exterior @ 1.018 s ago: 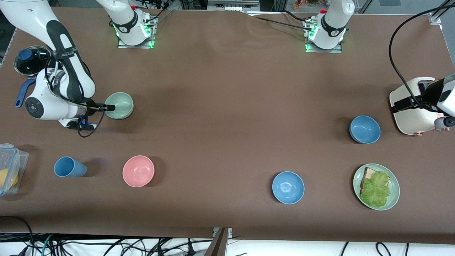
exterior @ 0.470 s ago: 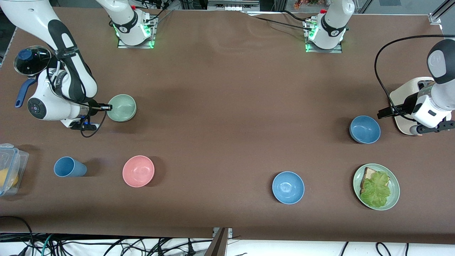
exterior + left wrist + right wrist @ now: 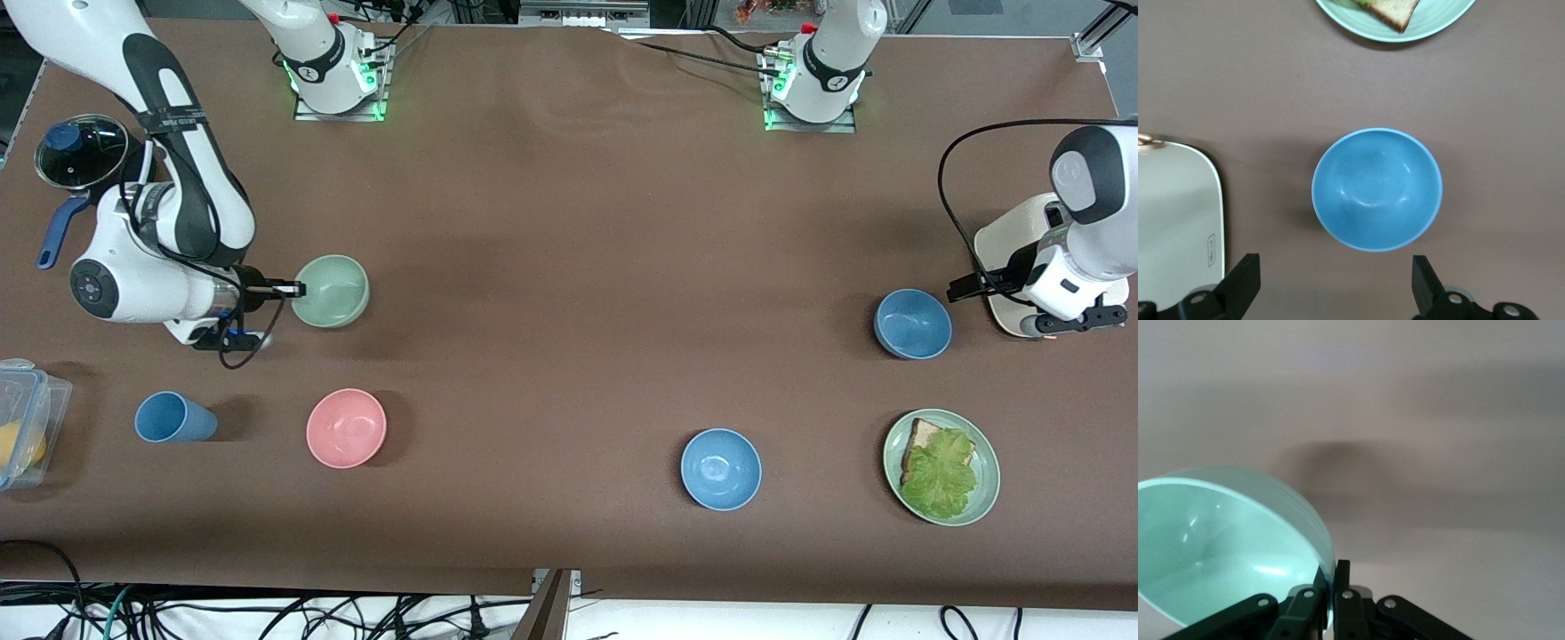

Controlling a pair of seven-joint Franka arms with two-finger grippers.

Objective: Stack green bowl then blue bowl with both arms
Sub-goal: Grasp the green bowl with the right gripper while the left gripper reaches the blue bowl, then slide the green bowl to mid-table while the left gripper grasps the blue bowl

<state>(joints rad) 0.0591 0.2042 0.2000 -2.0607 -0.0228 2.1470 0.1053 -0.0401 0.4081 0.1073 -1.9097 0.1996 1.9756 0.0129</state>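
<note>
Left of frame: right gripper (image 3: 286,289) clamped on green bowl (image 3: 331,291) rim, lifted above the table (image 3: 569,267) — right of frame, left gripper (image 3: 1335,293) spread wide over blue bowl (image 3: 913,324).

A broad stretch of bare brown table (image 3: 569,267) lies open between the green bowl (image 3: 331,291), pinched at its rim and carried above the table by the right gripper (image 3: 289,289), and the blue bowl (image 3: 913,324). A second blue bowl (image 3: 721,468) sits at the blue bowl's 8 o'clock, the lettuce plate (image 3: 941,467) at its 5. The left gripper (image 3: 1335,293), fingers spread, hangs over the bowl's rim, a cream appliance (image 3: 1022,267) close beside it.
</note>
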